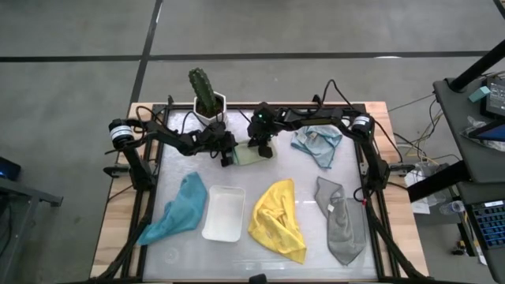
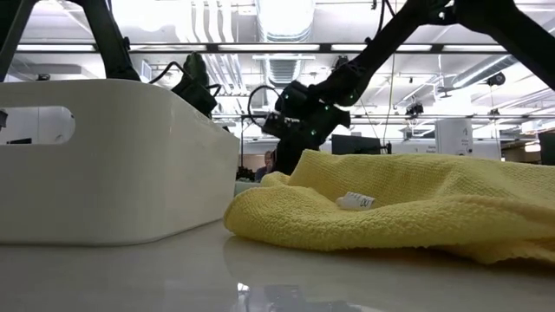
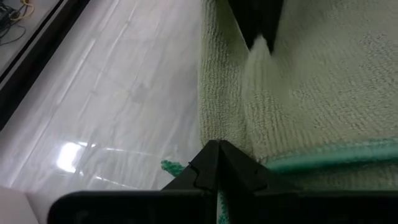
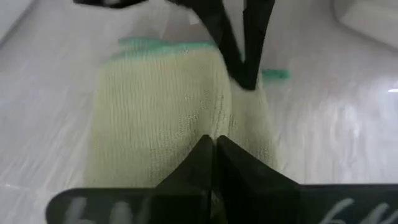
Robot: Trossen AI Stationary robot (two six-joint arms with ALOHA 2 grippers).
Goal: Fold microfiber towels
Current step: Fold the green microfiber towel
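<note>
High view: both arms meet over the green towel (image 1: 249, 156) at the surface's (image 1: 260, 256) far edge, left pincer (image 1: 227, 157) clenched on one side, right pincer (image 1: 261, 150) clenched on the other. Fold appears under way; next likely calls for carrying the pinched edges across evenly, then releasing. Four towels wait unfolded.

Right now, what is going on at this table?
Both arms are working on the pale green towel at the far middle of the table, in front of the potted cactus. The left gripper and the right gripper are each shut on an edge of it, from opposite sides. The teal towel, yellow towel, grey towel and light blue towel lie crumpled and unfolded around the white tray.
</note>
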